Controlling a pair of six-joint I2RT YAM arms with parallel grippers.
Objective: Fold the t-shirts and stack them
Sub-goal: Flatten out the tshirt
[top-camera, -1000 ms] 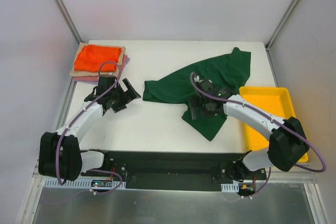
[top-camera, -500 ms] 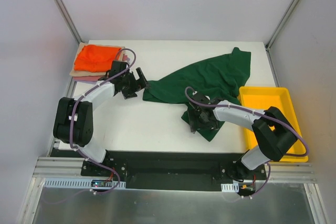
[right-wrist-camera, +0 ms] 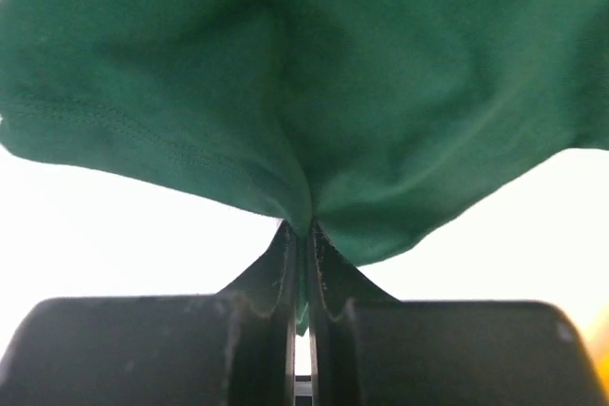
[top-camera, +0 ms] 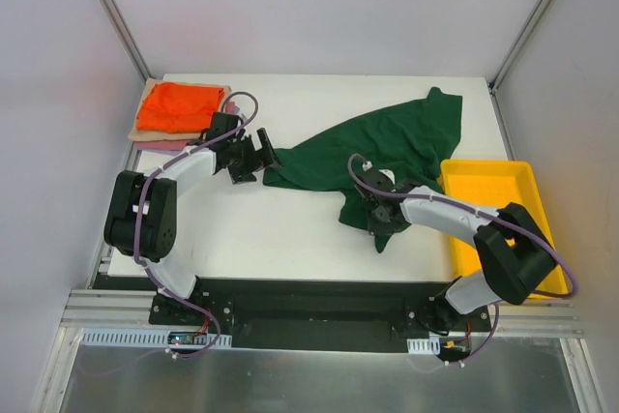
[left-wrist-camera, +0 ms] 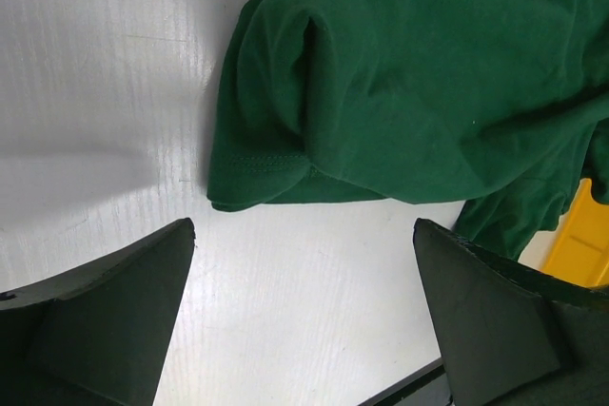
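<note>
Right gripper is pinched tight on a bunched fold of the green t-shirt, just left of the yellow tray. I see the shirt lying crumpled, running leftward from the tray's far corner. Left gripper is spread wide at the shirt end farthest from the tray. Folded t-shirts, orange on top, sit well left of the tray.

A white table is enclosed by pale walls (plain and evenly lit). Two metal posts are set at its far corners, and a grey metal sheet is seen below its near edge.
</note>
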